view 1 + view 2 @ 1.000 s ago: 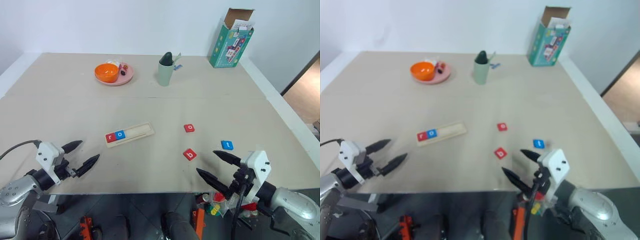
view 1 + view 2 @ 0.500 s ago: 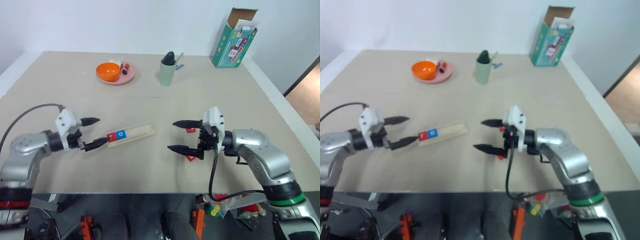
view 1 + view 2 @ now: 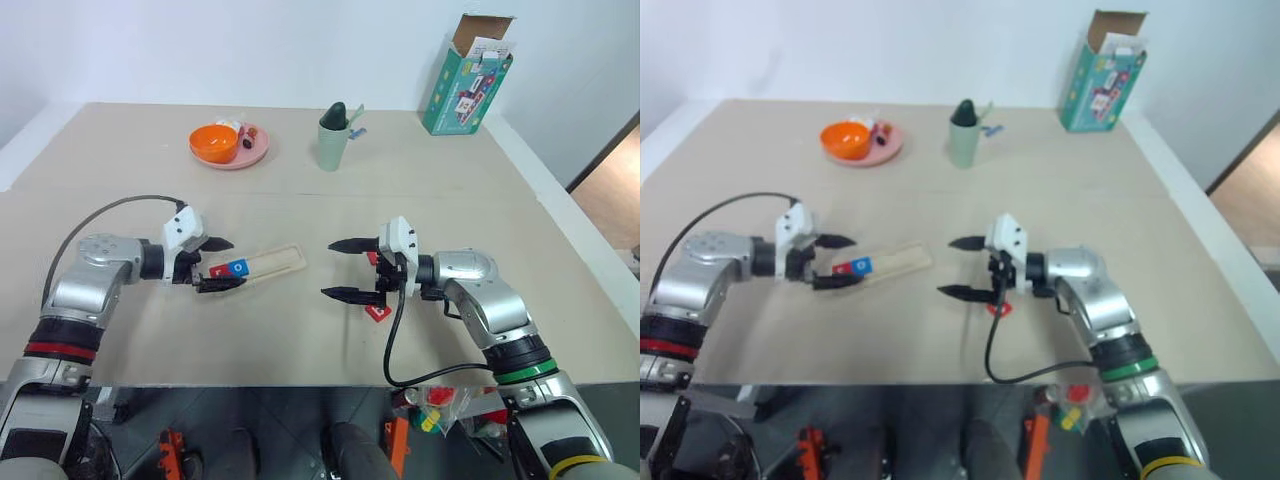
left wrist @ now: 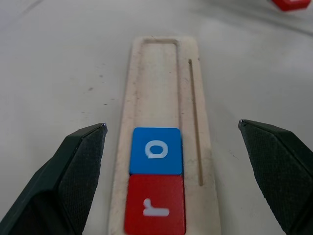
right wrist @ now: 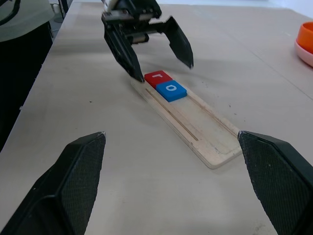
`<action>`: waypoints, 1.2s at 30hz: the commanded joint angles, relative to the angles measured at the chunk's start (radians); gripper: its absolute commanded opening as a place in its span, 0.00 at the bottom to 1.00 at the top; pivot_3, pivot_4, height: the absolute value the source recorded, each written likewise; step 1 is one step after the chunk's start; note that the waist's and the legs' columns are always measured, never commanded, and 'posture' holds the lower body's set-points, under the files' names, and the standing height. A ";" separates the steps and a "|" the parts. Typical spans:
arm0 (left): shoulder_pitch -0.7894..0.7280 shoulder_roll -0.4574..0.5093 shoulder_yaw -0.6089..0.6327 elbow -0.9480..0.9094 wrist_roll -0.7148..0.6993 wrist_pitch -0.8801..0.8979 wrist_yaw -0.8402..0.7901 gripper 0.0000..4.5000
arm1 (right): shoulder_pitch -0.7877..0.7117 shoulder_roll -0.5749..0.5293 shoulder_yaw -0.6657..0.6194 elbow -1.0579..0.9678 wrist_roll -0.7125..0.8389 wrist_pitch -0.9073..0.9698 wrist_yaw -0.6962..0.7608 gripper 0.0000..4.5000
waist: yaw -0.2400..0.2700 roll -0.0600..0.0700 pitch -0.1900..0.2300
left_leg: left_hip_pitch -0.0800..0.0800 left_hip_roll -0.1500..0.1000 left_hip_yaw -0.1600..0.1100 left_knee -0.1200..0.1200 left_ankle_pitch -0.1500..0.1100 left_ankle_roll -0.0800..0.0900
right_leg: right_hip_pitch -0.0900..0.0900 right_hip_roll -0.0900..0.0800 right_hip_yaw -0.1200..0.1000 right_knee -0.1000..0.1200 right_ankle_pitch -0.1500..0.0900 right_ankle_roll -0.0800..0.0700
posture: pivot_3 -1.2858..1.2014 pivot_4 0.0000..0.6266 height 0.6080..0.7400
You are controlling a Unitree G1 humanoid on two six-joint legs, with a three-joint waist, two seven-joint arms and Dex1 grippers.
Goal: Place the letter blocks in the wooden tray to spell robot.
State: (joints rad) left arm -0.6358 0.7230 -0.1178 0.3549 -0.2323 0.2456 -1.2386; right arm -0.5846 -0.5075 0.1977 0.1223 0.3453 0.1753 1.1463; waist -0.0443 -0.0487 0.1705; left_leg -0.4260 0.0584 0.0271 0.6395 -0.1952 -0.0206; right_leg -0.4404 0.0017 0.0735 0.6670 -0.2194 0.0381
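The wooden tray [image 3: 275, 262] lies slanted on the table's middle left. A red r block [image 3: 218, 270] and a blue o block [image 3: 238, 267] sit side by side at its left end. My left gripper [image 3: 237, 262] is open, one finger on each side of that end of the tray, close above the two blocks [image 4: 156, 150]. My right gripper [image 3: 327, 269] is open, right of the tray and pointing at it. A red block [image 3: 378, 312] lies under my right wrist. Another red block [image 3: 372, 258] peeks out behind it. The right wrist view shows the tray [image 5: 205, 132] and the left gripper [image 5: 166, 71].
A pink plate [image 3: 250, 157] with an orange bowl [image 3: 213, 143] stands at the back left. A green cup [image 3: 333, 140] is at the back centre, and an open teal box [image 3: 465, 75] at the back right. The table's front edge [image 3: 300, 385] runs below both arms.
Both arms have swung up from the table's front edge toward the middle. The left gripper now straddles the tray's left end, and the right gripper has closed in on its right end.
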 commanded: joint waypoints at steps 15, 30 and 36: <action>-0.123 -0.070 -0.029 0.231 0.117 -0.174 0.001 1.00 | 0.016 0.001 -0.028 -0.068 -0.017 0.000 -0.030 0.99 | 0.000 0.000 0.000 | 0.001 0.000 0.000 0.000 0.001 0.000 | 0.000 0.000 0.000 0.001 0.001 0.001 | 0.52 0.24 1.00; -0.157 -0.111 -0.046 0.304 0.140 -0.173 -0.039 1.00 | 0.019 -0.006 -0.031 -0.079 -0.028 0.006 -0.035 0.99 | 0.000 0.000 0.000 | 0.001 0.000 0.000 0.001 0.001 0.000 | 0.001 0.000 0.000 0.002 0.001 0.001 | 0.52 0.24 1.00; -0.151 -0.108 -0.059 0.325 0.166 -0.172 -0.045 1.00 | 0.018 -0.007 -0.032 -0.079 -0.030 0.008 -0.036 0.99 | 0.000 0.000 0.000 | 0.001 0.000 0.000 0.000 0.001 0.000 | 0.001 0.001 0.000 0.002 0.001 0.001 | 0.52 0.24 1.00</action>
State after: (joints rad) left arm -0.7784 0.6088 -0.1766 0.6701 -0.0829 0.0741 -1.2768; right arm -0.5589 -0.5060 0.1925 0.0804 0.3099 0.1877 1.1102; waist -0.0444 -0.0487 0.1705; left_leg -0.4248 0.0585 0.0269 0.6399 -0.1938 -0.0204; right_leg -0.4396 0.0024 0.0739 0.6686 -0.2185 0.0387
